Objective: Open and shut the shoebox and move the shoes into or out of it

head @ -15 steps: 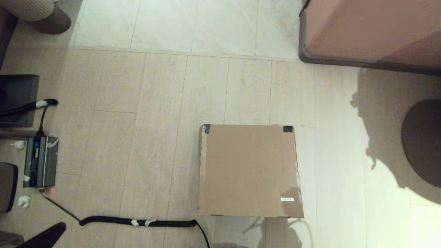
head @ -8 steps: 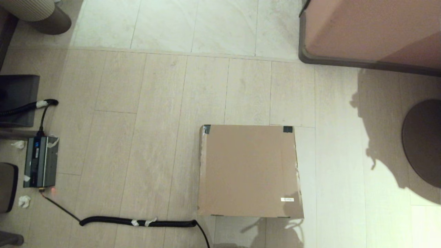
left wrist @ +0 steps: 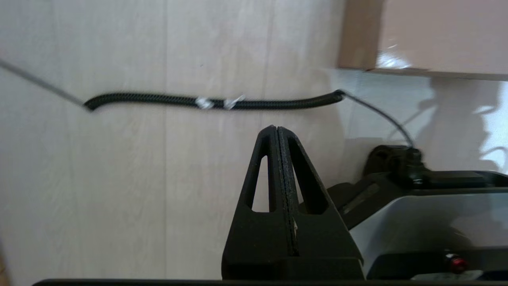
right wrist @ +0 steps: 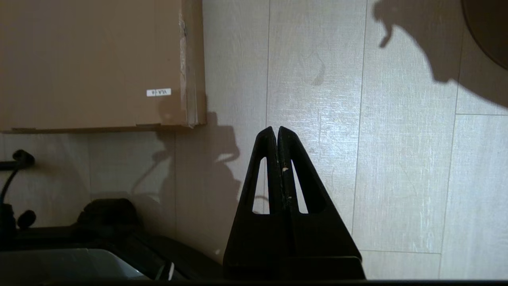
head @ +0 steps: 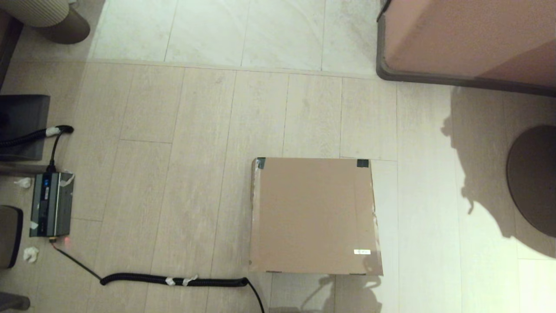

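Note:
The brown cardboard shoebox point(head: 315, 215) sits shut on the floor, its flap lid flat, dark tape on the two far corners and a small white label point(head: 362, 251) near its front right corner. The shoes are hidden. Neither arm shows in the head view. My left gripper point(left wrist: 276, 128) is shut and empty above the floor, the shoebox point(left wrist: 428, 35) off beyond it. My right gripper point(right wrist: 276, 128) is shut and empty too, hanging over bare floor to the right of the shoebox point(right wrist: 91, 63) near its labelled corner.
A black coiled cable point(head: 173, 280) lies on the floor left of the box's front and runs to a grey power unit point(head: 50, 203). A large pink-brown furniture block point(head: 469, 39) stands at the far right. A dark round base point(head: 534, 178) is at the right edge.
A dark arm part at the bottom left of the head view has left the picture. The arm's shadow at the box's front right corner has shifted slightly. The shoebox has not moved.

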